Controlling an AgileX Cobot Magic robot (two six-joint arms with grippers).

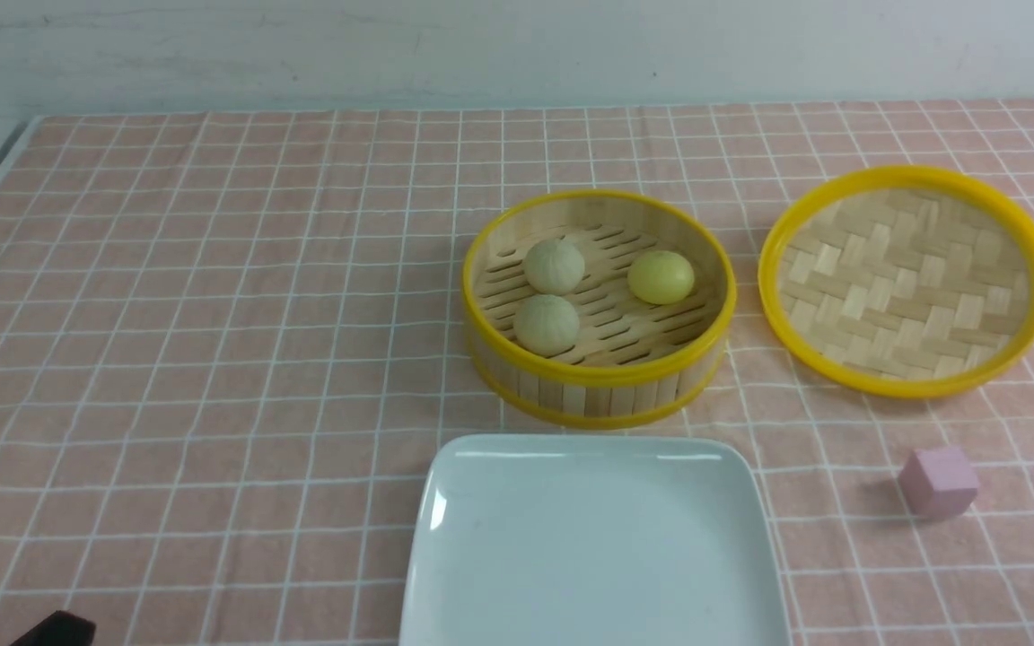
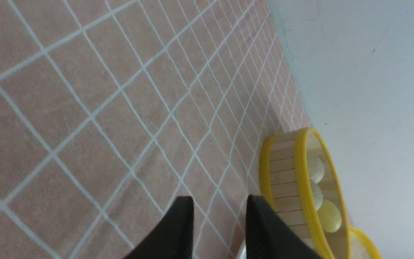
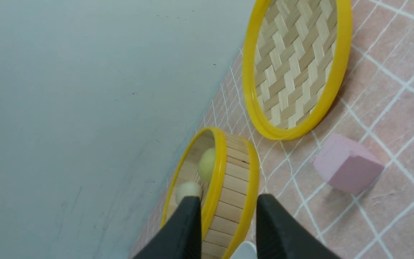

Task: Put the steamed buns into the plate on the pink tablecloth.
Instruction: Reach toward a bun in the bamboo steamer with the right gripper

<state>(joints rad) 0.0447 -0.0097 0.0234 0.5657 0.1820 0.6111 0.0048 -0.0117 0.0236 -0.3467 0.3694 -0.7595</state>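
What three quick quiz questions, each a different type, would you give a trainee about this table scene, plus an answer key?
1. Pick one: the three steamed buns sit A) on the plate, B) in the bamboo steamer, C) on the woven lid.
2. True or false: the pink cube lies on the plate.
3. Fill in: ___ of the buns is pale yellow.
Key: 1 B. 2 False: the pink cube lies on the tablecloth, to the right of the plate. 3 One, the pale yellow bun.
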